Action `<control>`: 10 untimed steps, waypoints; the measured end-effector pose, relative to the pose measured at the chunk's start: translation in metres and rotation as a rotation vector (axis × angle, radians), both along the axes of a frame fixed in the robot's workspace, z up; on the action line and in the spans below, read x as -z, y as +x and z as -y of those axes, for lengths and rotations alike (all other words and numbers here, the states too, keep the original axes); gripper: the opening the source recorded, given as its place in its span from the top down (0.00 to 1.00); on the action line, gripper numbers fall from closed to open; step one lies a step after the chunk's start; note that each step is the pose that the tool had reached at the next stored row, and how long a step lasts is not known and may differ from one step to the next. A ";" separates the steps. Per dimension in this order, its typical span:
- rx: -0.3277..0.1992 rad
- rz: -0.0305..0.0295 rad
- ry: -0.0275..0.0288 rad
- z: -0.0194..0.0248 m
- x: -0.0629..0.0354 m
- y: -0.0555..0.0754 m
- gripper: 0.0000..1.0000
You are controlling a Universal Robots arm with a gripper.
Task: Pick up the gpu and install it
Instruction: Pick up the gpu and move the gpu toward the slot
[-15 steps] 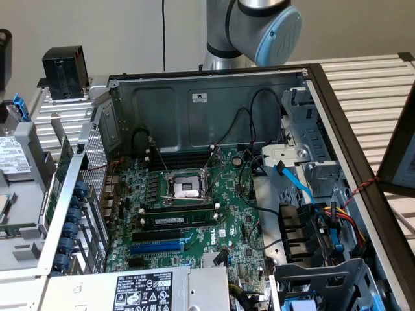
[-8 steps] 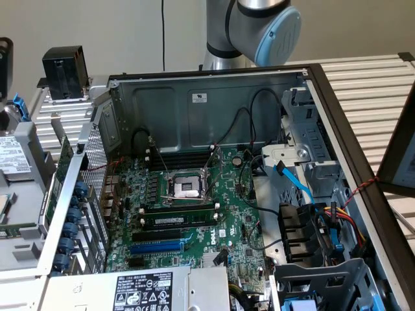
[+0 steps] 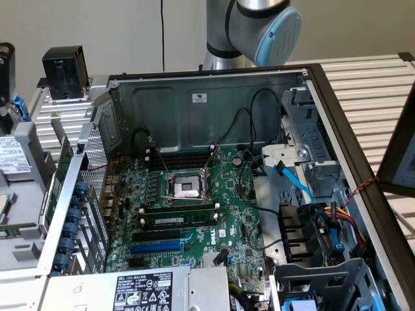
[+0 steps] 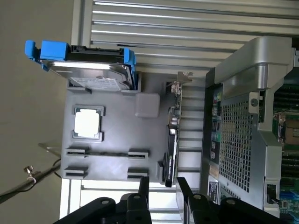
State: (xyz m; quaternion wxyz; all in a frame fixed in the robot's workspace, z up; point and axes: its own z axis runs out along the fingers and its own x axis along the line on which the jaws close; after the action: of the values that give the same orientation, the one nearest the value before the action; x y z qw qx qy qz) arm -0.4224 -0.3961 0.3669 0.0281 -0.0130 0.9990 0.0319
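The gpu (image 4: 172, 140) stands on its edge at the side of a grey holder tray (image 4: 117, 135), with its metal end bracket (image 4: 180, 79) at the far end. It sits between the tray and the perforated rear wall of the computer case (image 4: 236, 126). My gripper (image 4: 162, 189) is open, its two black fingers (image 4: 144, 186) standing apart just short of the card's near end, nothing between them. In the exterior view the gpu (image 3: 58, 175) is a thin green strip outside the case's left wall, and the arm's joint (image 3: 266, 26) rises behind the case.
The tray also carries a hard drive in a blue bracket (image 4: 88, 70) and a CPU (image 4: 87, 123). Inside the open case lie the motherboard (image 3: 194, 194), a memory stick (image 3: 178, 220), a blue expansion slot (image 3: 155, 246) and loose cables (image 3: 311, 207). The table top is slatted aluminium (image 3: 369, 84).
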 end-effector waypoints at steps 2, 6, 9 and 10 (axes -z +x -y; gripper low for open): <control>0.009 0.0018 0.0187 0.0000 0.0009 0.000 0.64; 0.033 0.0052 0.0469 0.0000 0.0041 0.000 0.64; 0.048 0.0053 0.0469 0.0002 0.0095 0.000 0.64; 0.051 0.0054 0.0469 0.0001 0.0114 -0.001 0.64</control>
State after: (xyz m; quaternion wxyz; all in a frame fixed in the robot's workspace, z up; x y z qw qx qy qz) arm -0.4230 -0.3962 0.3555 0.0319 0.0132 0.9979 0.0545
